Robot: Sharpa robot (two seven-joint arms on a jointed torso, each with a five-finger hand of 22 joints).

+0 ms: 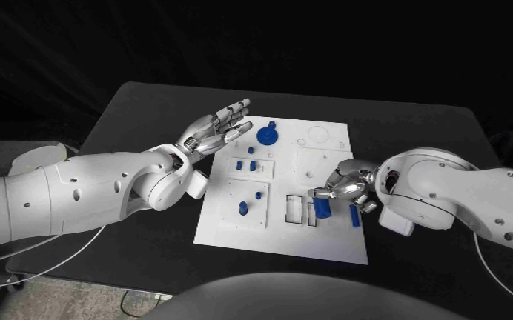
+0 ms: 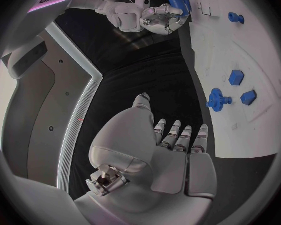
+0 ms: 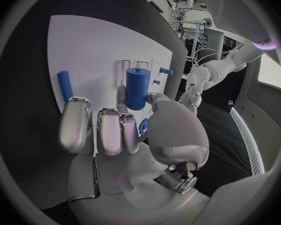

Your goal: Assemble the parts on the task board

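Board (image 1: 321, 242), white, lies in the middle of the head view on the black table (image 1: 139, 112), with small blue parts spread over it: a gear (image 1: 266, 136) near its upper left, two small blocks (image 1: 245, 164) below that, and a peg (image 1: 353, 216) lying at its right edge. At the centre left of this view the left hand (image 1: 217, 129) hangs over the board's upper left corner, released, its fingers straight and apart, grasping nothing. At the lower right the right hand (image 1: 344, 187) holds a blue cylinder (image 1: 322, 207) upright over the board, just beside two narrow slots (image 1: 300, 210). In the left wrist view the left hand (image 2: 172, 150) fills the lower middle, flat and spread, with the gear (image 2: 218, 100) and blocks (image 2: 237, 77) on the board (image 2: 253, 135) at the right; the right hand (image 2: 160, 19) with its cylinder (image 2: 177, 2) appears at the top. In the right wrist view the right hand (image 3: 131, 135) grips the cylinder (image 3: 137, 88) between thumb and fingers in the centre of the frame, above the board (image 3: 97, 50); the peg (image 3: 65, 85) lies at the left, and the slots (image 3: 134, 65) sit just beyond the cylinder.
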